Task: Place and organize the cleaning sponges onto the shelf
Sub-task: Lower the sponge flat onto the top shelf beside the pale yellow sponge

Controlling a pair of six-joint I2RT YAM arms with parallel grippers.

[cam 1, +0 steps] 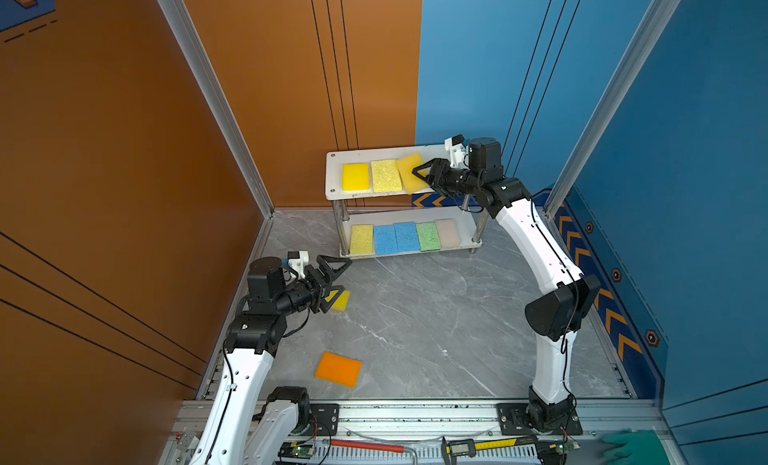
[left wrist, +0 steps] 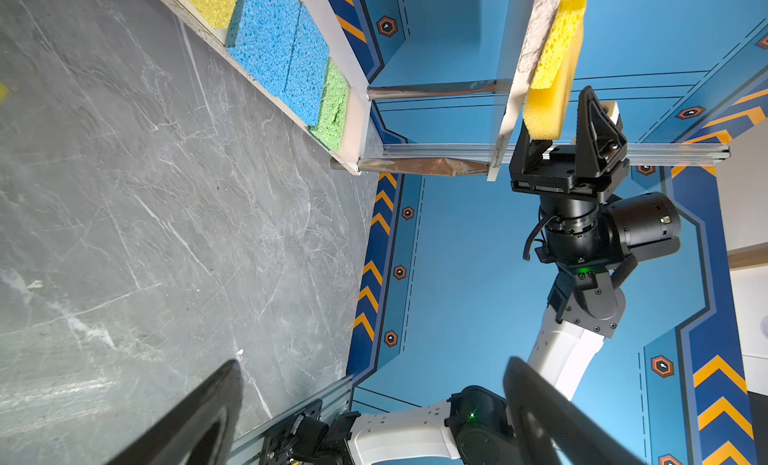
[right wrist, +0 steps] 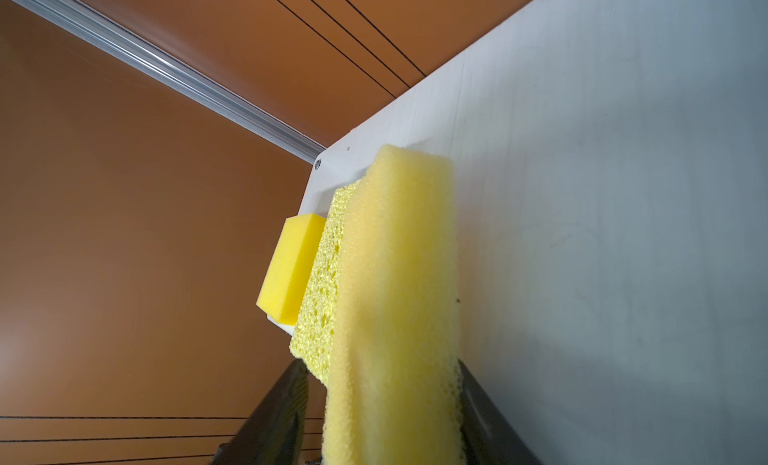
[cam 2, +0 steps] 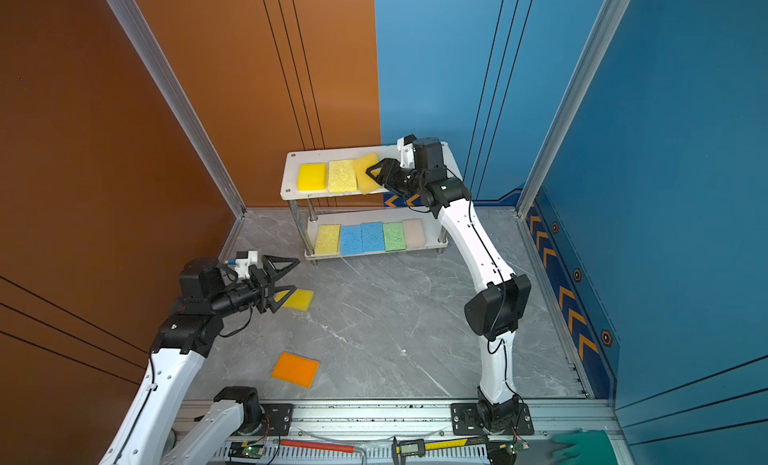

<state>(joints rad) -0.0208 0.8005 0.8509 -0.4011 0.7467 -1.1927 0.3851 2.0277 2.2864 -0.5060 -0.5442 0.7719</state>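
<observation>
Two unshelved: orange sponge (cam 1: 338, 369), yellow sponge (cam 1: 343, 303).
Left gripper (cam 1: 343, 278): was held wide, empty.
Right gripper (cam 1: 420, 176): was parted loosely around tilted sponge (cam 1: 409, 167).
Handling: judged light, squashy; mid-width pinch advised.

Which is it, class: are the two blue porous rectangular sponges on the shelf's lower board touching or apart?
Touching. The left wrist view shows one blue porous rectangular sponge pressed edge to edge against the other blue sponge, no gap between.
</observation>
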